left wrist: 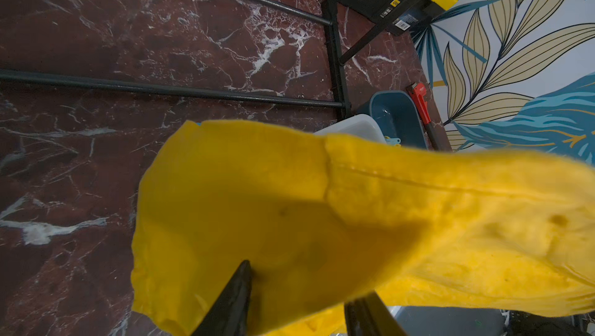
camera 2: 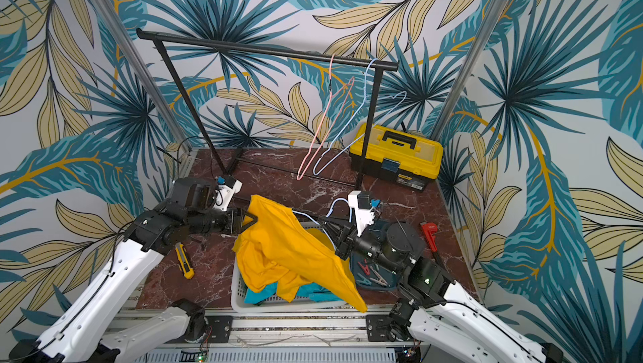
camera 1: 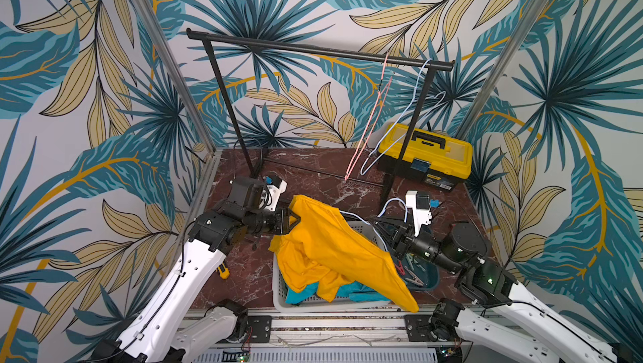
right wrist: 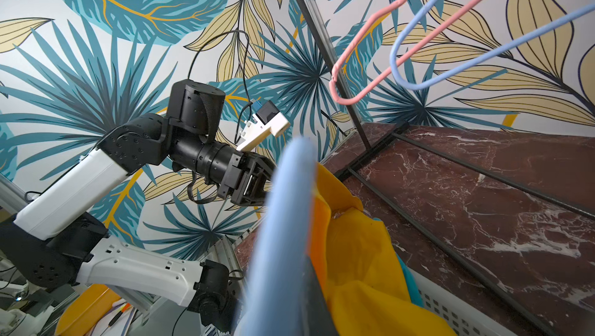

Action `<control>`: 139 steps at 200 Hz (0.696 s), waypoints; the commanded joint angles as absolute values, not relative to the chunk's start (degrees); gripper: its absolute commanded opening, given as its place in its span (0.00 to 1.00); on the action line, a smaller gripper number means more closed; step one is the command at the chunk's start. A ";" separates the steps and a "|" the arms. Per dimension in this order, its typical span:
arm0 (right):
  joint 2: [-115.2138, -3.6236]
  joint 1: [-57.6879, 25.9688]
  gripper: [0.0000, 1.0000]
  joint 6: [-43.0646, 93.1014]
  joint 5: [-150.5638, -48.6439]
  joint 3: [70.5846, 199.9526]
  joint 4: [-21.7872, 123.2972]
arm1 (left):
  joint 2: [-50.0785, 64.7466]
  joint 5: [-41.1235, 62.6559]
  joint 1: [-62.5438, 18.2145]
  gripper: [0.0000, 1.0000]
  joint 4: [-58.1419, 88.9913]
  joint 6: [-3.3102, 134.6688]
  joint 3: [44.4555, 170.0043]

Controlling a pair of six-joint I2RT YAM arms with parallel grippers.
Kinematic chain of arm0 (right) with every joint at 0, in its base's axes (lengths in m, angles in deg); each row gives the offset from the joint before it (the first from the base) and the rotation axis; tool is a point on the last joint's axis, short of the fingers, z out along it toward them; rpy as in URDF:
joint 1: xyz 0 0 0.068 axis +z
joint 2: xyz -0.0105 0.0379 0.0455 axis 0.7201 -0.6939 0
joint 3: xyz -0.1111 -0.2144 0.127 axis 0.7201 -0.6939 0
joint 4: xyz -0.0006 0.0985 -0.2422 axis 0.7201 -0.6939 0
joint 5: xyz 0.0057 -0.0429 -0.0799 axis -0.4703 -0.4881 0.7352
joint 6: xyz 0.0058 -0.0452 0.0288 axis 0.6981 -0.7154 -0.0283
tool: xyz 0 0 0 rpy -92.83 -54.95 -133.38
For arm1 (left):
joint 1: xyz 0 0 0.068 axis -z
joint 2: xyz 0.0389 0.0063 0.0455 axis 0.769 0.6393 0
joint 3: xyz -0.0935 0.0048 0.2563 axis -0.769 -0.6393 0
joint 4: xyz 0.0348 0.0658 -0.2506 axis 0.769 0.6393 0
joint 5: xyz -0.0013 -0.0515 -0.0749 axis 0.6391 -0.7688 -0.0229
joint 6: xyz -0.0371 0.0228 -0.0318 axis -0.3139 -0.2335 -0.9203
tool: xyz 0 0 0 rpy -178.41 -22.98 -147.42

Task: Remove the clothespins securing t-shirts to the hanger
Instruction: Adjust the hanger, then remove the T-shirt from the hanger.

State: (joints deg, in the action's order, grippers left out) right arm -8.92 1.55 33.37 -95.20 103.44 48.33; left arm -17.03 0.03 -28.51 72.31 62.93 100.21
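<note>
Left gripper (left wrist: pixel 307 279) is straddling the golden yellow t-shirt (camera 1: pixel 334 250), jaws partway apart; whether it is pinching I cannot tell. Right gripper (camera 1: pixel 379 222), clamped, is holding the blue hanger (right wrist: pixel 283 221) above the basket (camera 1: pixel 278 295), probably so the shirt slides off. Clothespins (camera 2: pixel 368 270) are lying in the bin (camera 2: pixel 388 286) toward the front right corner of the table (camera 1: pixel 306 173).

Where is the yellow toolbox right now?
In both top views the yellow toolbox sits at the far right corner of the table, just behind the right leg of the black rack.
</note>
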 commanded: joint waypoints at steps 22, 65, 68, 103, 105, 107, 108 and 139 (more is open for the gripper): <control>-9.67 1.58 0.00 36.41 -97.82 102.73 52.21 | -16.94 -4.70 -28.82 0.18 66.97 63.00 99.60; -11.11 1.55 0.00 36.35 -98.90 104.68 48.57 | -19.09 -1.84 -28.82 0.00 65.23 63.25 100.96; -11.25 1.57 0.00 36.21 -98.89 104.88 48.16 | -19.28 -1.73 -28.81 0.00 65.23 63.58 101.11; -11.57 1.58 0.00 34.70 -98.44 105.87 42.75 | -20.45 2.74 -28.87 0.00 64.87 64.57 102.68; -11.48 1.58 0.00 34.64 -98.47 105.73 42.61 | -20.46 2.70 -28.85 0.00 64.70 64.65 102.70; -11.33 1.58 0.00 34.56 -98.56 105.61 42.60 | -20.53 2.78 -28.87 0.00 64.50 64.71 102.64; -11.28 1.58 0.00 34.50 -98.62 105.53 42.64 | -20.54 2.65 -28.89 0.00 64.33 64.75 102.66; -7.66 1.57 0.00 33.83 -99.28 102.05 44.94 | -18.96 6.92 -28.90 0.00 62.68 65.11 103.03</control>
